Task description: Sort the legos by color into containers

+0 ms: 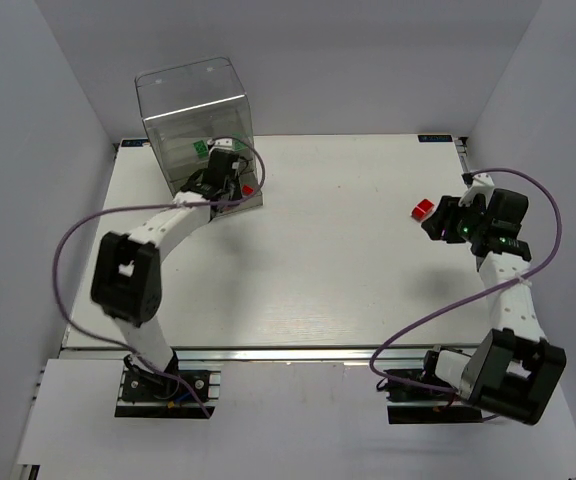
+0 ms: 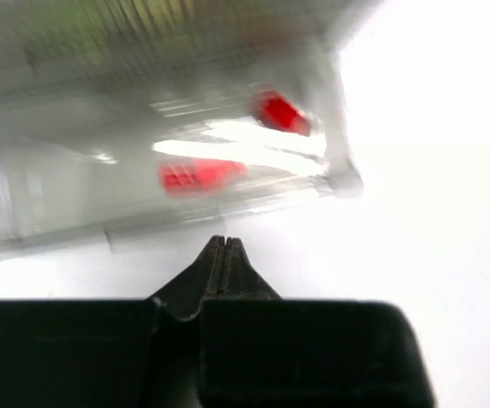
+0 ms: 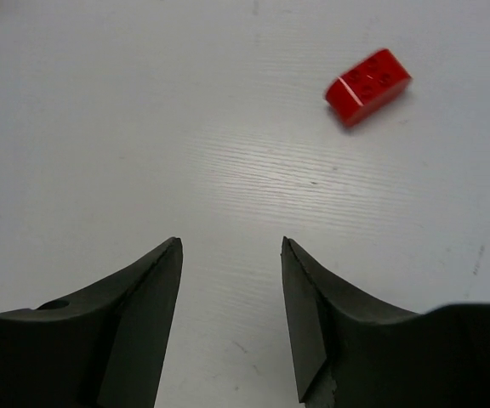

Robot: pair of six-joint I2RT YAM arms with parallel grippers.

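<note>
Red lego brick (image 3: 368, 86) lies on the table (image 3: 100, 127), long axis skewed, just ahead of my right gripper (image 3: 230, 246), spread apart, rightward in its wrist view. My left gripper (image 2: 224, 242), pinched together, is farther off.

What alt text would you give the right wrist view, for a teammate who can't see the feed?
The right gripper is open and empty above a white table, its dark jaws spread at the bottom of the frame. One red lego lies on the table toward the upper right of the frame, clear of the gripper.
</note>
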